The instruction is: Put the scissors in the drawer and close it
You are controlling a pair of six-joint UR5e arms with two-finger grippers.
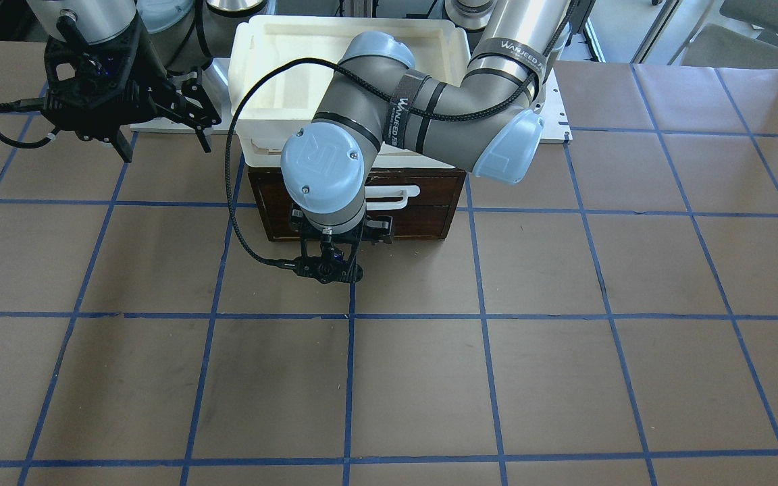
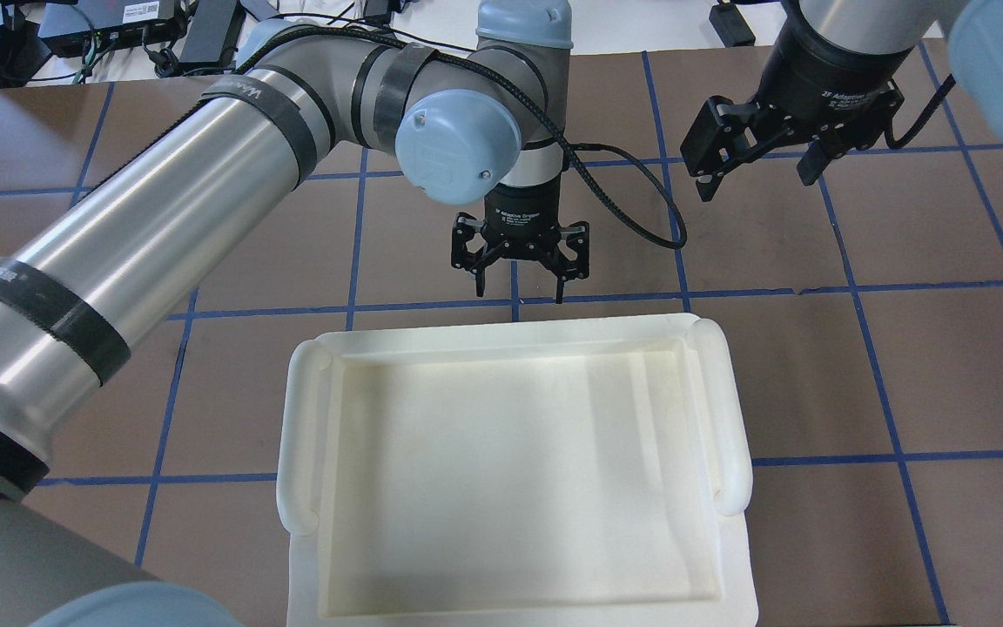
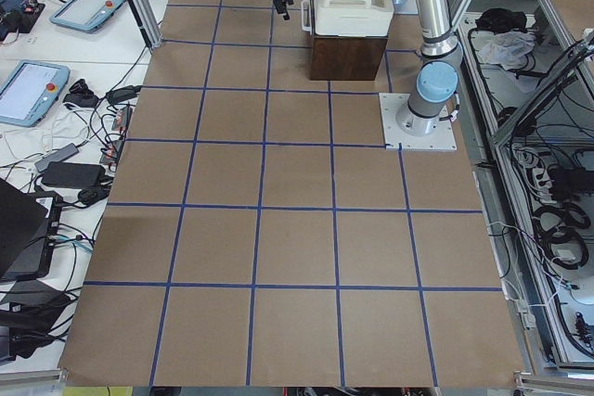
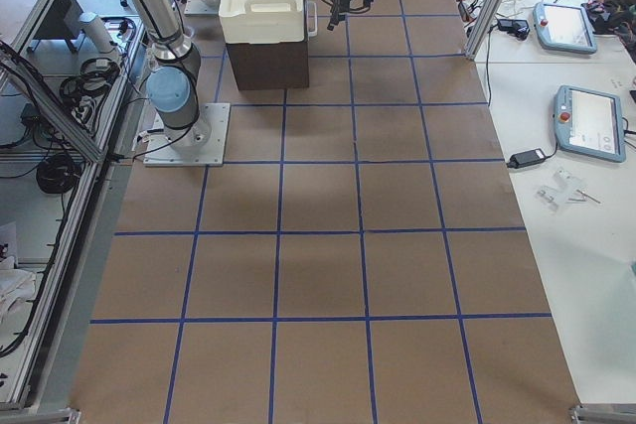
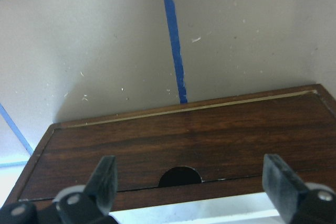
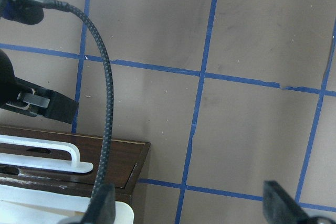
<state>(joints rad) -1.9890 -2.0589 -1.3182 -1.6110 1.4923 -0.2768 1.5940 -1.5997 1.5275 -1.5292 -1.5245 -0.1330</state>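
Note:
The scissors show in no view. The drawer [image 1: 429, 192] is the dark-brown wooden front with a white bar handle [image 1: 396, 196], under the white tray. It looks flush with its case, and no pale interior shows. My left gripper [image 1: 342, 226] is open and empty right in front of the drawer, over the handle. In the left wrist view its fingers [image 5: 107, 174] straddle the dark wood [image 5: 210, 145]. My right gripper [image 2: 758, 178] is open and empty, held above the table off to the side. The right wrist view shows the drawer's corner [image 6: 126, 161] and the handle [image 6: 47, 156].
A white plastic tray [image 2: 292, 435] sits on top of the wooden case and hides it from overhead. The left arm's black cable [image 1: 230, 196] loops beside the case. Brown table with blue tape grid [image 1: 483, 378] spreads in front.

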